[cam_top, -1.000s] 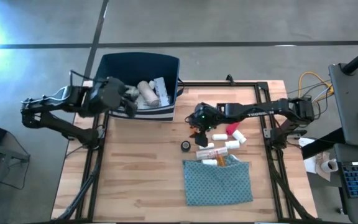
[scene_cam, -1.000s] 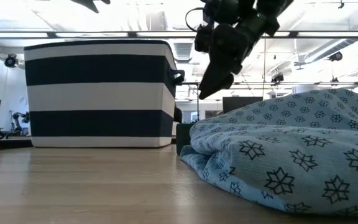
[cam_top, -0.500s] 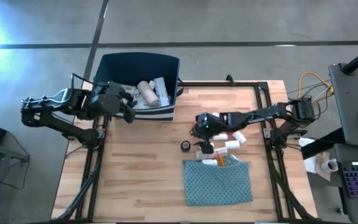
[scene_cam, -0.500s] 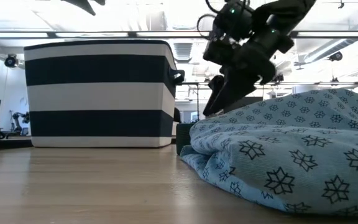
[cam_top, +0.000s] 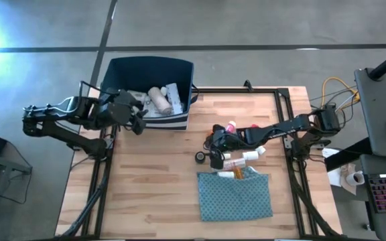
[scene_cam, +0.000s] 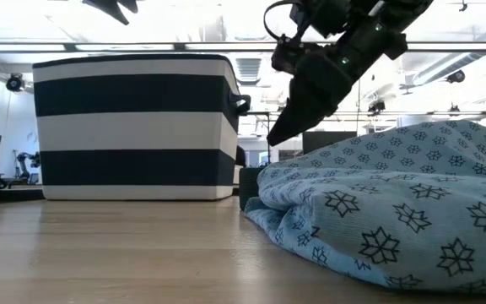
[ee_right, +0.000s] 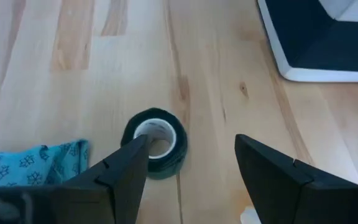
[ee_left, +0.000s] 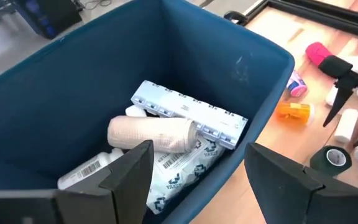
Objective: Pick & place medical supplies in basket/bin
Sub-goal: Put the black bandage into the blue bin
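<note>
The right pincer (cam_top: 214, 158) has swung down and toward the middle of the tabletop (cam_top: 146, 194) since a second ago, uncovering a pink-red tube (cam_top: 230, 126) that its arm was hiding. Now it hangs low right beside the small black roll (ee_right: 155, 144), jaws parted with nothing between them, one finger (ee_right: 128, 171) lined up at the roll's edge. Whether it touches, I cannot tell.

Over on the other side, the left pincer (cam_top: 138, 114) has pulled back off the basket (ee_left: 166, 37) a touch and hovers at its rim, jaws spread wide and empty.

Inside that navy tub: a tan bandage roll (ee_left: 153, 134), a blue-and-white box (ee_left: 191, 115), a white packet (ee_left: 179, 171) printed with a repeated logo too small to read, and a white item carrying a barcode label (ee_left: 82, 172).

Still out on the wood: white bottles (cam_top: 249, 155) near the teal patterned cloth (cam_top: 236, 196), and an orange vial (ee_left: 294, 111).
</note>
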Controlling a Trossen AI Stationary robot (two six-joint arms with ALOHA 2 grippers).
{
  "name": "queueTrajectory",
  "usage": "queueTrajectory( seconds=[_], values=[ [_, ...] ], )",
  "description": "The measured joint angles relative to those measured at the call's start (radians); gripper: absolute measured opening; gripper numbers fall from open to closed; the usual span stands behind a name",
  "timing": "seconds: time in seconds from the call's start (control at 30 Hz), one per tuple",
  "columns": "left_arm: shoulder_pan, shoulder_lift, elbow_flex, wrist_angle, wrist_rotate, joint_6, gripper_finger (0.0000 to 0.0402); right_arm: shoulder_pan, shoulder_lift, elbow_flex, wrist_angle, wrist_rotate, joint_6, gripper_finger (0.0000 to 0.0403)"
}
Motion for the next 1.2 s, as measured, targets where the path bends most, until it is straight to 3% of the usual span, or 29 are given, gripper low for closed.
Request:
queueTrajectory(
  seconds=[0.2,0.33,0.43,0.63,1.03,1.2],
  values=[
    [0.001,-0.044,0.000,-0.026,-0.003,0.003,0.0230,0.003,0.083,0.050,-0.024,-0.032,0.087,0.0228],
    [0.002,-0.084,-0.001,-0.042,-0.005,-0.002,0.0230,0.016,0.111,0.187,-0.291,-0.028,0.185,0.0228],
    [0.002,-0.104,-0.002,-0.048,-0.006,-0.014,0.0230,0.025,0.141,0.251,-0.411,-0.024,0.159,0.0228],
    [0.002,-0.132,-0.011,-0.054,-0.010,-0.020,0.0230,0.032,0.214,0.316,-0.418,-0.029,0.100,0.0234],
    [0.002,-0.142,-0.059,-0.057,-0.010,-0.020,0.0230,0.043,0.226,0.341,-0.479,0.046,0.132,0.0353],
    [0.002,-0.143,-0.074,-0.057,-0.010,-0.020,0.0230,0.045,0.279,0.325,-0.472,0.016,0.128,0.0369]
  ],
)
